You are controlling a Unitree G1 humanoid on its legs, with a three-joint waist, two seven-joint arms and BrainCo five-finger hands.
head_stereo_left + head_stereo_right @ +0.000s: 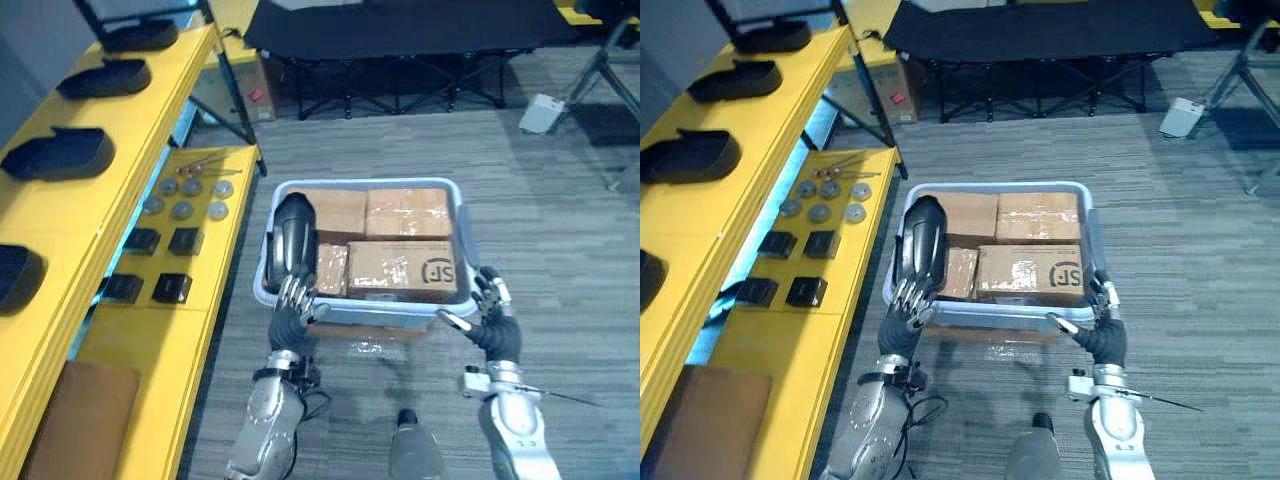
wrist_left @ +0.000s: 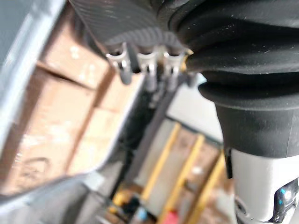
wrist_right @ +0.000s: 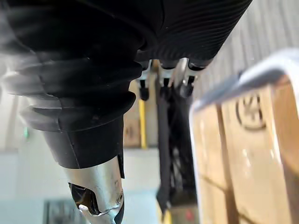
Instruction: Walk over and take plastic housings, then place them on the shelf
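Your left robot hand open at black oblong plastic housing in grey plastic bin, right robot hand fingers apart

Plastic housing: you cannot see its lower end, hidden behind the fingers of your left hand.
Cardboard box: its left part hides behind that housing.
Shelf housing: cut off at the left edge.
Brown board: cropped at the bottom edge.
Round parts: too small for you to identify.
Bin: blurred in your left wrist view.
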